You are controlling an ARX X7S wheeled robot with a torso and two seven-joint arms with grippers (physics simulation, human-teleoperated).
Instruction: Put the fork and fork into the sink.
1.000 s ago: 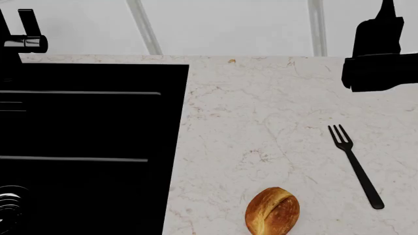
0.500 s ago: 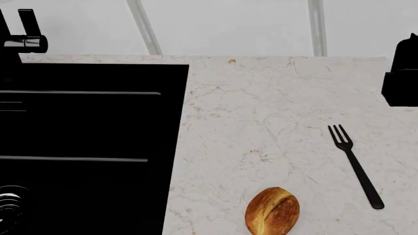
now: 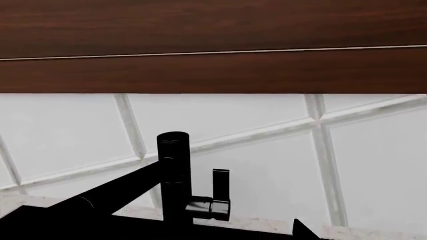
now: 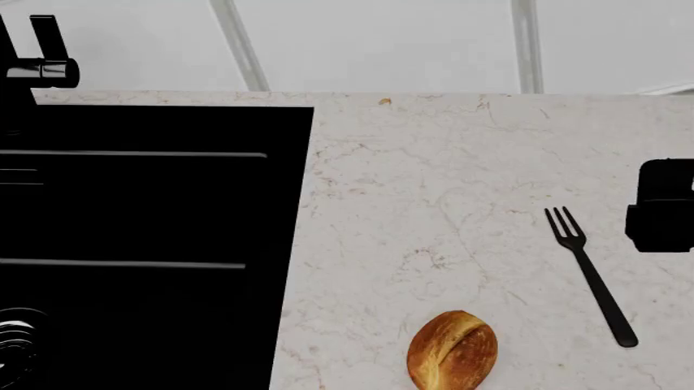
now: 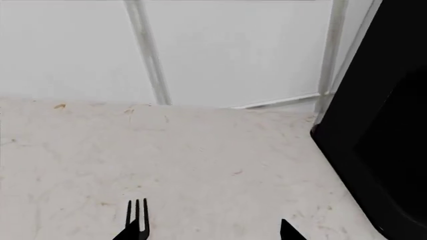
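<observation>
One slim black fork (image 4: 591, 278) lies on the pale marble worktop (image 4: 434, 203), tines toward the back wall. In the right wrist view its tines (image 5: 138, 216) show just beyond one fingertip. My right gripper (image 5: 210, 235) is open and holds nothing. In the head view my right arm (image 4: 661, 205) is a black block hanging right of the tines. The black sink (image 4: 141, 244) fills the left, with its drain (image 4: 15, 341) at the near corner and the tap (image 4: 38, 69) behind. My left gripper (image 3: 213, 237) is open, facing the tap (image 3: 175, 180).
A brown bread roll (image 4: 453, 349) lies on the worktop near the front edge, left of the fork's handle. A white tiled wall (image 4: 379, 41) backs the worktop. A tall black surface (image 5: 387, 150) stands at the worktop's right end. Dark wood cabinets (image 3: 213, 45) hang above the tap.
My right arm has come from the back right corner toward me and lower, now level with the fork's tines. The fork, roll and left arm have not moved.
</observation>
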